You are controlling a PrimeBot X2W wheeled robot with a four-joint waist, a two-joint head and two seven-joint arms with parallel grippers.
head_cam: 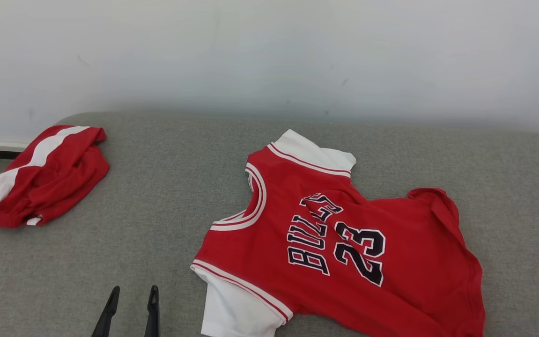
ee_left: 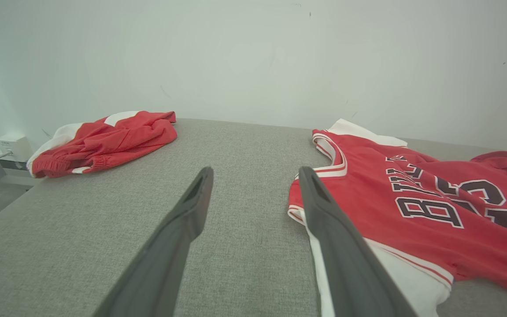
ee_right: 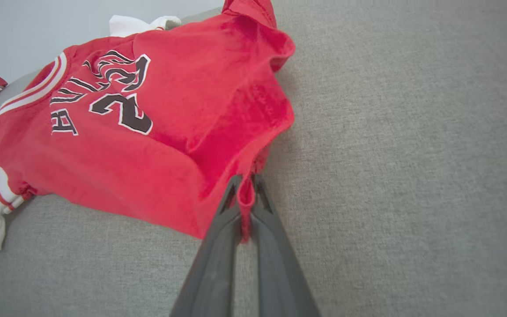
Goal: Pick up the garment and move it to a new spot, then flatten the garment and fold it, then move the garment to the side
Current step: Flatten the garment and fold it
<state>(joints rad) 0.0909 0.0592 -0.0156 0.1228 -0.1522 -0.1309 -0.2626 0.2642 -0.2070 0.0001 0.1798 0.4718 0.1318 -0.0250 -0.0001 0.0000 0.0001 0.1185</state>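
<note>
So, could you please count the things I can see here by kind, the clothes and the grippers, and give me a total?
Jerseys: 1, the red jersey, lying on the grey surface
Other clothes: 1, the crumpled red-and-white garment
Grippers: 2, the left gripper, open, and the right gripper, shut on the jersey's edge
Total: 4

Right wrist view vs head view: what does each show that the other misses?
Right wrist: right gripper, jaws shut on the jersey hem, a fold of red fabric pinched between them. Head: left gripper, jaws open, beside the jersey; the bunched shorts in full, far left. Both: jersey lying number side up on the grey surface, white sleeves showing.
</note>
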